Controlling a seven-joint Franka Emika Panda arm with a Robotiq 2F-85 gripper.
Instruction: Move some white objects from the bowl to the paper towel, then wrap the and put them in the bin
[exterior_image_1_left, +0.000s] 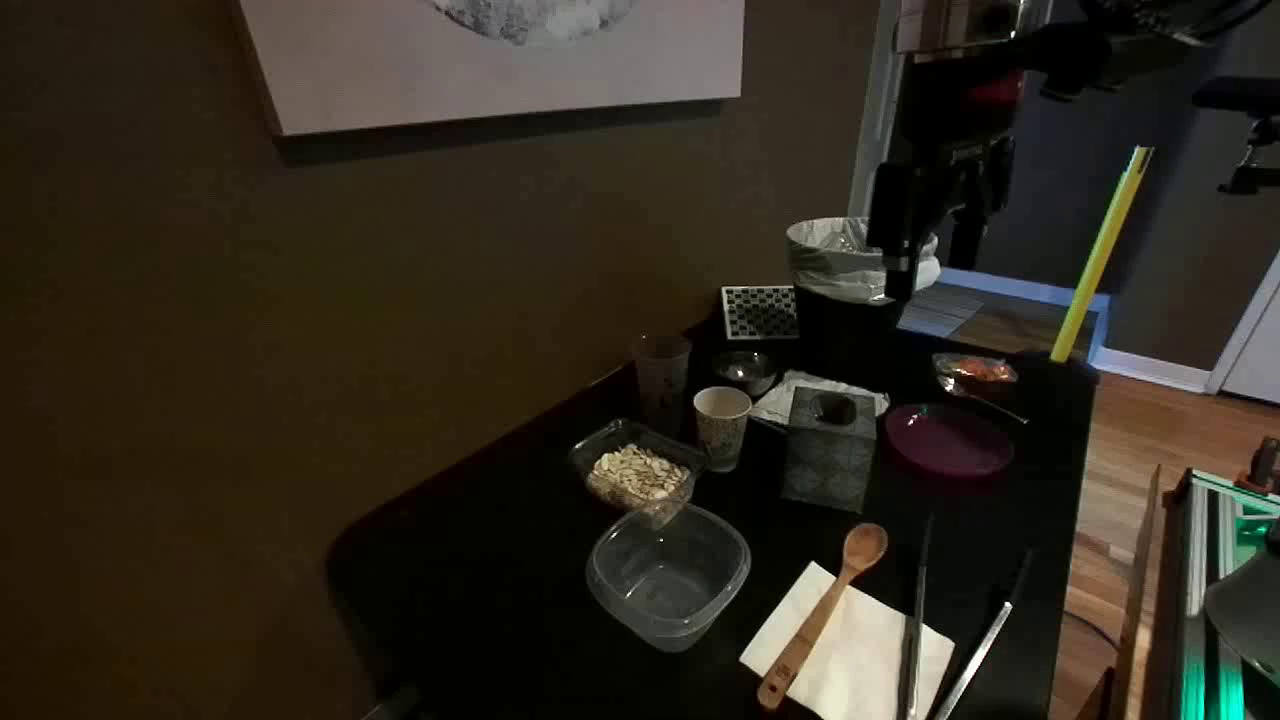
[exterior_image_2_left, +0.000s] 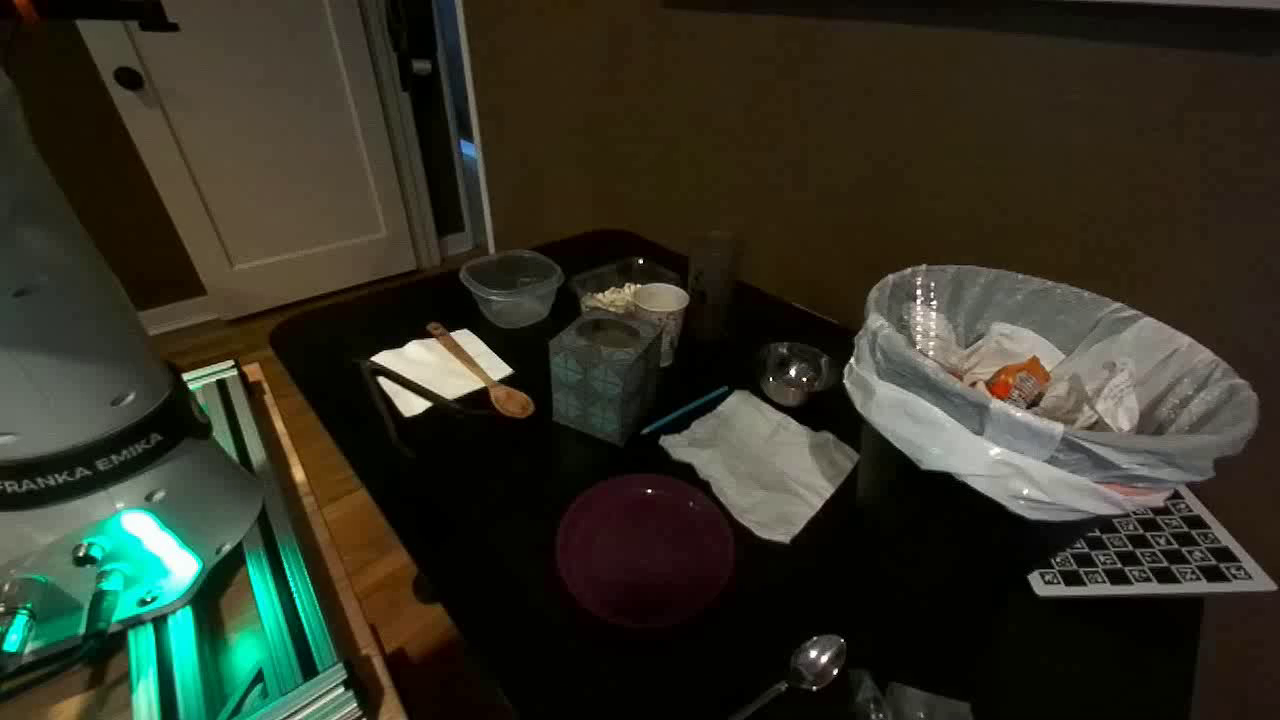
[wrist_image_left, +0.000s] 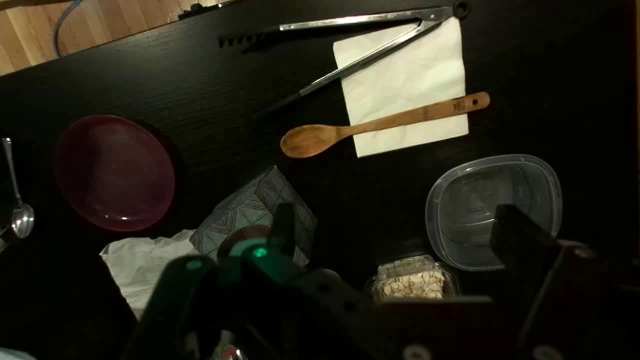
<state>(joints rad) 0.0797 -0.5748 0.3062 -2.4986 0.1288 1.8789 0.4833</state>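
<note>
Claw (wrist_image_left: 395, 215) is up over the bench (exterior_image_2_left: 480, 500), spread wide. Paper towel (exterior_image_2_left: 765, 465) lies open on bench btwn purple plate (exterior_image_2_left: 645, 550) & bin (exterior_image_1_left: 845, 322). Bin has a bag (exterior_image_2_left: 960, 460) on it w/ trash (exterior_image_2_left: 1018, 382) inside. White pcs (exterior_image_1_left: 640, 475) sit in a clear box (exterior_image_1_left: 622, 432), nr the paper cup (exterior_image_1_left: 722, 430).

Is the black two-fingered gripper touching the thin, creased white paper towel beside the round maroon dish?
Apart. In an exterior view, the gripper hangs in mid-air, higher than the paper towel, and a dark gap shows plainly between the two.
</note>
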